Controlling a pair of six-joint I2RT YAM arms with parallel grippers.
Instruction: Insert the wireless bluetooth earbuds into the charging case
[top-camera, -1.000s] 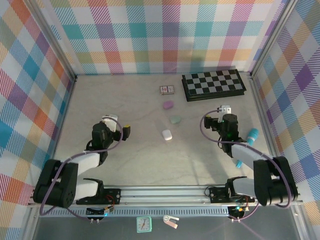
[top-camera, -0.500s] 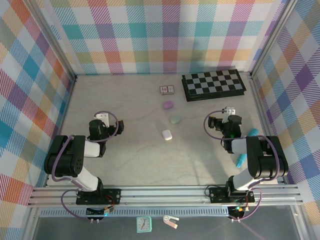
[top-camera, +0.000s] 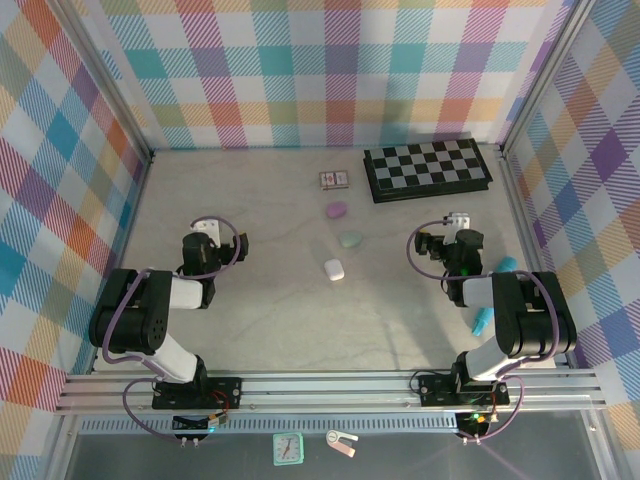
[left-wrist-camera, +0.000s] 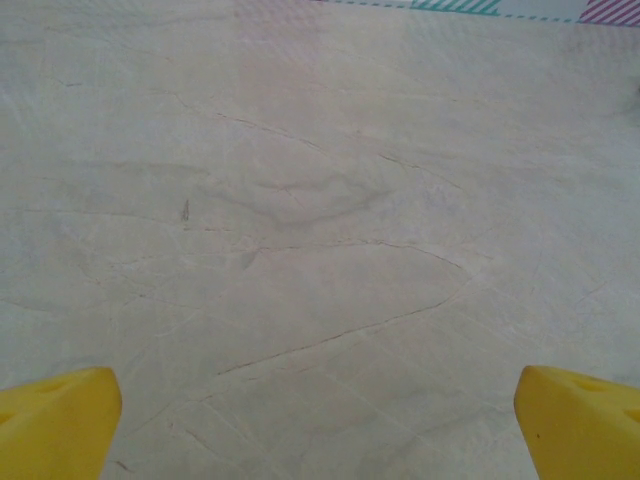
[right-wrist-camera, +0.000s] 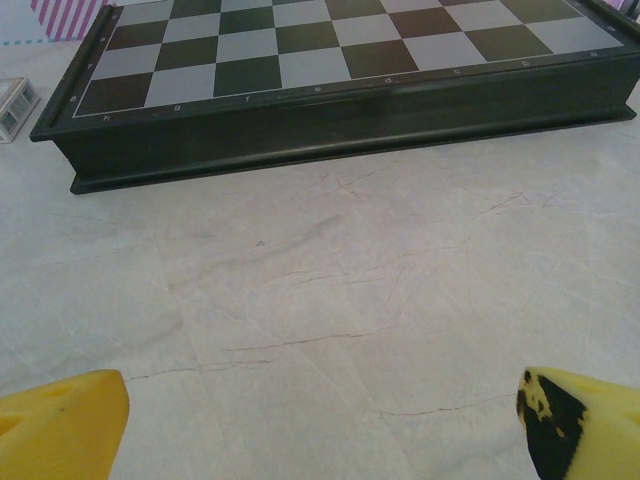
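A pale, marble-veined counter (top-camera: 270, 320) sits inside plaid-papered walls. No brand or word can be read. A small box (top-camera: 333, 180) at the back carries reddish print too small to make out. Just beside it, the folded chessboard (top-camera: 427, 170) shows tiny pale letters along its near rim in the right wrist view, and they are not legible.

Three pebble-shaped cases lie in a loose line at mid-counter: a purple charging case (top-camera: 336, 210), a pale green charging case (top-camera: 350, 240) and a white charging case (top-camera: 334, 269). They are apart from each other and from both arms. Whether any is open, or holds earbuds, cannot be told; the earbuds are too small to pick out.

The left arm's jaws stand wide apart over bare counter, yellow fingertips (left-wrist-camera: 55, 420) at the frame corners with nothing between. The right arm's jaws are equally wide, facing the chessboard; one yellow pad (right-wrist-camera: 590, 425) is scuffed black. A teal stick (top-camera: 508, 265) lies by the right arm, its middle hidden under it.
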